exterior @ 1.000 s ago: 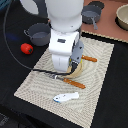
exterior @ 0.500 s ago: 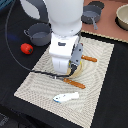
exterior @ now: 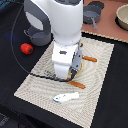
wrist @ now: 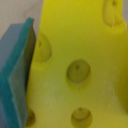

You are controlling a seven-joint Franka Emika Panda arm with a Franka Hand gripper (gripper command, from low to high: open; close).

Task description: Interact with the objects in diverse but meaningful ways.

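Basically a close-in moment on the yellow cheese wedge (wrist: 82, 65): the wrist view is filled by its holed yellow face, with one teal finger pad (wrist: 17, 75) pressed along its side. The gripper (exterior: 75, 75) sits low over the woven placemat (exterior: 100, 55), centre of the exterior frame, partly hidden by the arm's white body. The opposite pad is out of frame, so I cannot tell whether the claw is clamped on the cheese or just set beside it.

Doing the step well, in my judgement: keep both pads flat on the wedge's parallel faces, squeeze gently since the sloped toy could squirt out, and lower it straight down and let go, clear of the orange-handled cutlery (exterior: 90, 59) lying just beside the gripper on the mat.

View differences: only the wrist view shows the cheese; the exterior view hides it behind the arm. Only the exterior view shows the rest of the layout: red tomato (exterior: 26, 48) at left off the mat, white-and-blue fish-like piece (exterior: 66, 97) lower centre, grey two-handled pot (exterior: 92, 16) upper left, and a tan bowl (exterior: 123, 15) at the top right edge.
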